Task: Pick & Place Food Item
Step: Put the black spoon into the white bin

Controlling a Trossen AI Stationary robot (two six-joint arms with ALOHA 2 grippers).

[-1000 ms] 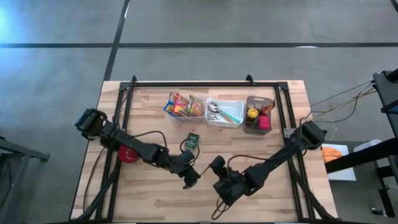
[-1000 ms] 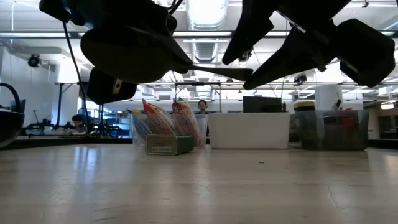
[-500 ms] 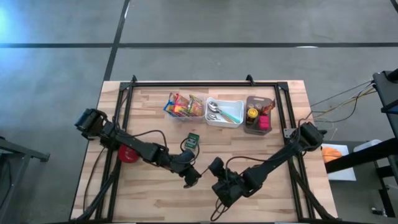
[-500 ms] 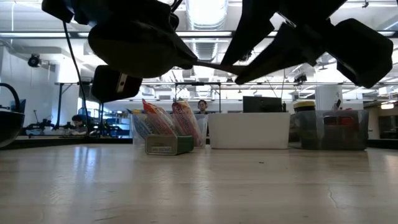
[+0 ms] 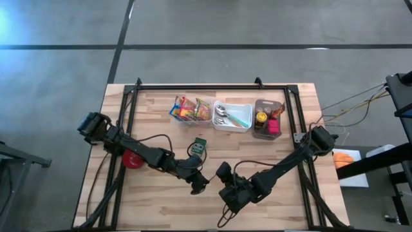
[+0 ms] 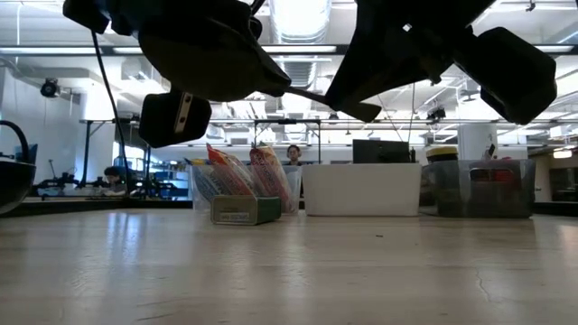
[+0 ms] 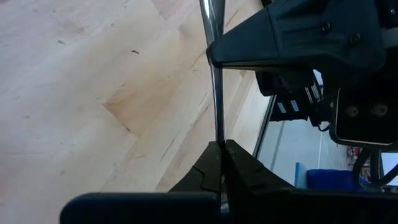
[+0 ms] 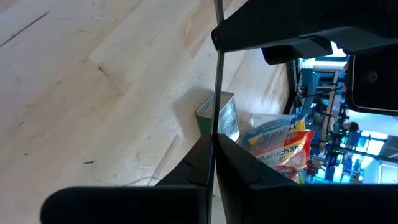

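A thin metal utensil [image 7: 214,93] hangs above the middle of the table's near half. Only its slim shaft [image 8: 217,81] shows, so I cannot tell which utensil it is. My left gripper [image 7: 221,144] and my right gripper [image 8: 213,138] meet there, each shut on the shaft. In the low view the shaft [image 6: 316,95] bridges the two dark hands well above the wood. A small green food box [image 5: 199,145] lies flat on the table just beyond them, touched by neither gripper. My left gripper pinches the shaft [image 7: 217,138] between its two fingers. The shaft runs straight out ahead of the fingers toward the right gripper, lifted clear of the table and about level. My right gripper pinches the same shaft [image 8: 216,132] between its two fingers, farther along, coming slanting down from the table's right. The shaft leads on to the left gripper and stays clear of the table.
Three bins stand in a row at the far side: one with snack packets [image 5: 190,109], a white one with cutlery [image 5: 233,116], a dark one with small jars [image 5: 267,119]. A red round thing [image 5: 132,160] lies under the left arm. Bare wood [image 5: 161,206] lies near the front edge.
My right gripper has shut on the utensil's shaft; its fingers stood apart around it a second ago. Both hands have stayed where they were, and the utensil has kept its place above the table.
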